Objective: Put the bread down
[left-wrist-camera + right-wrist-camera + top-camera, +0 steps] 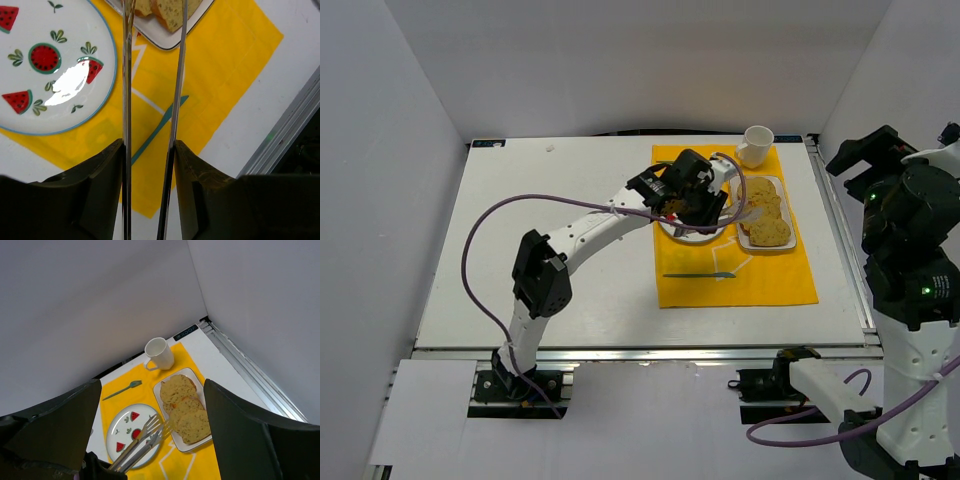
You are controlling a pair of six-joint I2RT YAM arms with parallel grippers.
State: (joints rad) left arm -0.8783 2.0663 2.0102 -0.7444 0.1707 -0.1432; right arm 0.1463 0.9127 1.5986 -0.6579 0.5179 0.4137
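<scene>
— Two steel blades are running out from between the fingers of our left gripper, so it is holding the tongs. It is squeezing them only partway, and the blades are standing slightly apart.

— Where are the tips pointing?

— They are reaching over the yellow mat to the white tray, and they are straddling the edge of the bread. Whether they are touching it we cannot tell, because the tips are running off the top of the wrist view.

— So where is the bread lying?

— It is lying in the tray, overlapping two other slices. The round plate is sitting just beside the tray, and we are seeing no slice on it.

— Which step are we judging this to be?

— We are judging it the pick-up. Next we are probably needing a firmer squeeze to clamp the slice, a lift clear of the tray's rim, and a short swing to the plate.

— And our right gripper?

— It is hanging wide apart, well off to the side, and it is carrying nothing.
</scene>
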